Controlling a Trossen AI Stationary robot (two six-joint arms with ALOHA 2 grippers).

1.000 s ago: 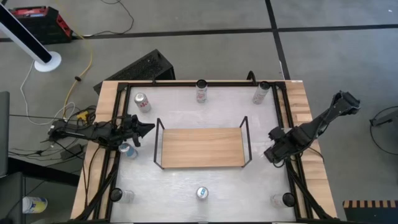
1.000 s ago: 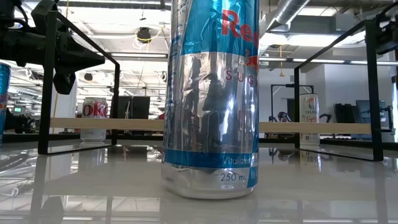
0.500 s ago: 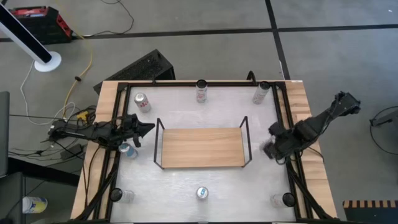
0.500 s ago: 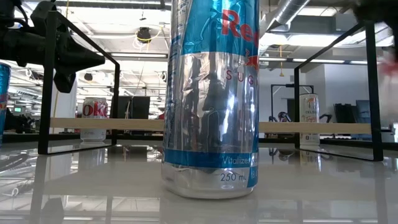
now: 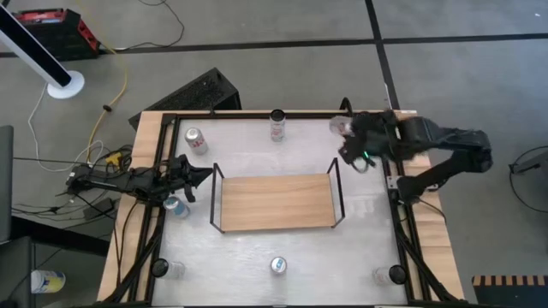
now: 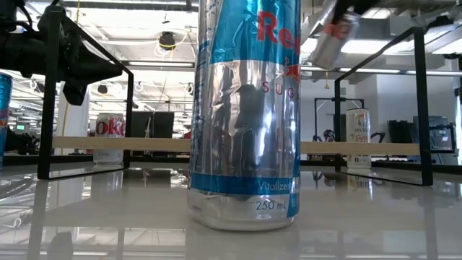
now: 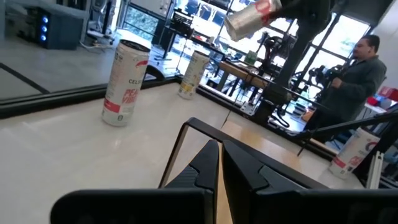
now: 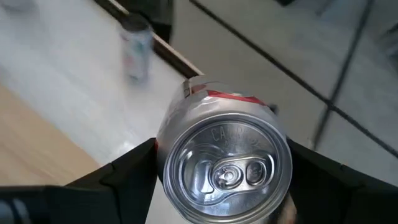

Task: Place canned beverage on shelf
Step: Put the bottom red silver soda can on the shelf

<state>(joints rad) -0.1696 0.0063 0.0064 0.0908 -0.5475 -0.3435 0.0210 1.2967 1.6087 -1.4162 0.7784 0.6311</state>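
Observation:
The shelf [image 5: 276, 202], a light wooden board between black wire ends, stands mid-table with nothing on it; the low view shows its board [image 6: 144, 144]. My right gripper [image 5: 347, 137] hangs above the shelf's far right corner, shut on a silver can with red print [image 5: 342, 127]. That can shows tilted in the low view [image 6: 333, 36] and the left wrist view [image 7: 252, 17]. My left gripper [image 5: 201, 175] rests shut just off the shelf's left end, its fingers [image 7: 219, 165] together, holding nothing. My right gripper pinches the can's side wall just below its top rim [image 8: 227, 168] between its two fingers [image 8: 134, 165], one on each side. The lid with its tab faces back toward the wrist. The fingers slant downward toward the table's left. The can hangs tilted in the air, clear of table and shelf.
Loose cans stand around the shelf: far left [image 5: 196, 140], far middle [image 5: 277, 125], near middle [image 5: 278, 266], and one by my left gripper [image 5: 175, 206]. Another stands at the far right [image 6: 357, 137]. A person [image 7: 357, 81] stands beyond the table.
My right gripper has risen from the table beside the shelf's right end and swung toward the far edge, turning as it went. It carries the silver can, now lifted clear and tilted above the shelf's far right corner.

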